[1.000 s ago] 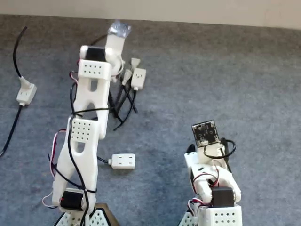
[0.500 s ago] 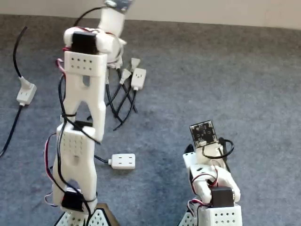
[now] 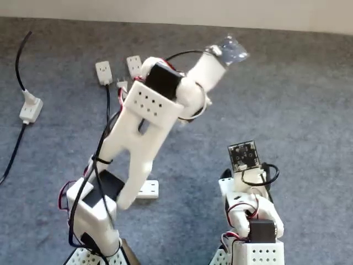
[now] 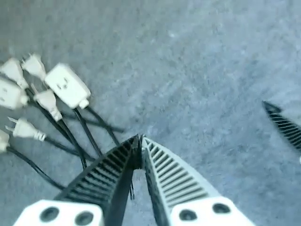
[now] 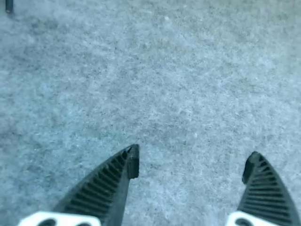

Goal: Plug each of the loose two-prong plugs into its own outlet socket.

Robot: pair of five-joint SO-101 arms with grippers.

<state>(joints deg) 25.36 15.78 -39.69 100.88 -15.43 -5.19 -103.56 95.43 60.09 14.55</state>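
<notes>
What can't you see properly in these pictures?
1. High view: the left arm covers the left part of the near outlet, so its sockets can't be counted.
2. Left wrist view: the picture's edge cuts off the edge outlet.
3. Left wrist view: the black cords run under the shut left gripper, which hides where they end.
4. High view: the cord of the far-left outlet runs off the edge.

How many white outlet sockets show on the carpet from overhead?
4 sockets: one at the left edge, two side by side at the far side, one partly under the left arm. The arm may hide more.
</notes>
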